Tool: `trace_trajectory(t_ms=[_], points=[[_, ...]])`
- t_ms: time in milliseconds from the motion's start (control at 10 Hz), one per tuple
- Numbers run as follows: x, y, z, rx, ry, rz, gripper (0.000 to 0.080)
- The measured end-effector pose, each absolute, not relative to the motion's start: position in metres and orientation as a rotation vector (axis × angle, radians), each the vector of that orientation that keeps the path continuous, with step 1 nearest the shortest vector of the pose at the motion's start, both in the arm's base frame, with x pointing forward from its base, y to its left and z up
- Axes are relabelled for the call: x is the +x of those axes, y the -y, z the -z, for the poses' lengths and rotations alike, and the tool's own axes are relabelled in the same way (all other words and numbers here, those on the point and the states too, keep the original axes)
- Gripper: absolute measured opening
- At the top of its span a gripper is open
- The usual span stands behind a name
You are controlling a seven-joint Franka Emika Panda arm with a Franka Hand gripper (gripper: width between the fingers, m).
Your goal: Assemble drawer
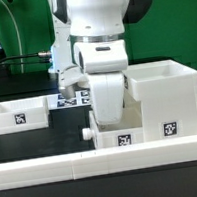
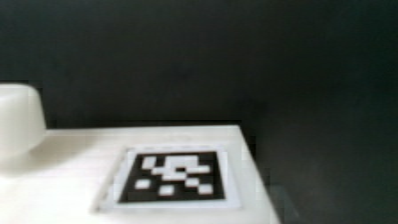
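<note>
The tall white drawer housing stands at the exterior view's right, open side up, with a tag on its front. One small tray lies at the left. A second tray, its round knob pointing left, lies right against the housing's left side. My gripper hangs straight down onto this second tray, and my hand hides the fingertips. The wrist view shows no fingers, only a white tagged face close up and a rounded white part beside it.
The long low white wall strip runs along the front edge, just in front of the second tray and the housing. The marker board lies flat behind the arm. The table top is black.
</note>
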State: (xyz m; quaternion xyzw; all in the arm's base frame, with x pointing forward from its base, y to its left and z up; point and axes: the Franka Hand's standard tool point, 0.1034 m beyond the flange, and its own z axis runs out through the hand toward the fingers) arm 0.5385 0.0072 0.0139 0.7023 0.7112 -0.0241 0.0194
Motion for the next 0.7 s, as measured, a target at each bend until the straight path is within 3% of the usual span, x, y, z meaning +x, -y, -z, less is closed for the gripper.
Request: trace_trajectory(t_ms=[500,600,700], points=[[0.5410,-0.0120,-0.0142,2.153,-2.234,0.087,0.0042],[0.5410,-0.0113,-0.0142,2.155,-2.233,0.087,0.0144],[0.5415,-0.0119,-0.0151,2.168,-2.218,0.085,0.0144]])
